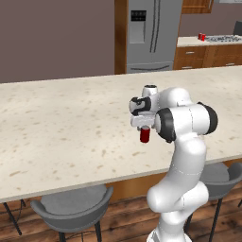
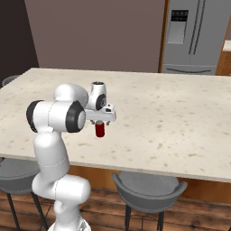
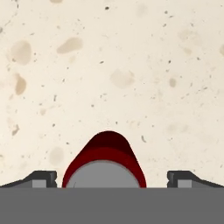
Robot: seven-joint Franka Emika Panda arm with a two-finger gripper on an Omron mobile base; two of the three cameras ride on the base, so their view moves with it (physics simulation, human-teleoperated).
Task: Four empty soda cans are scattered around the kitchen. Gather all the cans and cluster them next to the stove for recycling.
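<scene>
- The soda can [image 1: 144,134] stands upright on the speckled cream island counter [image 1: 66,127], near its front edge; its grey top rim shows just below the gripper in both base views, above the red body
- In the hand view the can [image 3: 105,162] is cut off by the bottom of the frame: a grey, silvery end and a curved red wall show, the rest is out of sight
- The two dark fingertips [image 3: 41,178] sit far apart, one to each side of the can, with bare counter between each tip and the red wall; the fingers are released, spread wide, and grasp nothing
- No writing or brand can be read on the can; its side is plain red
- Far back on the rear counter, two more red cans [image 1: 202,36] stand just beside the stove [image 1: 226,38], too small to make out any detail; the stove is partly cut by the frame edge
- The steel fridge [image 1: 151,33] has a dark dispenser panel whose markings are unreadable
- Grey moulded stools [image 1: 71,205] with thin dark legs tuck under the counter's front edge, above wood plank flooring
</scene>
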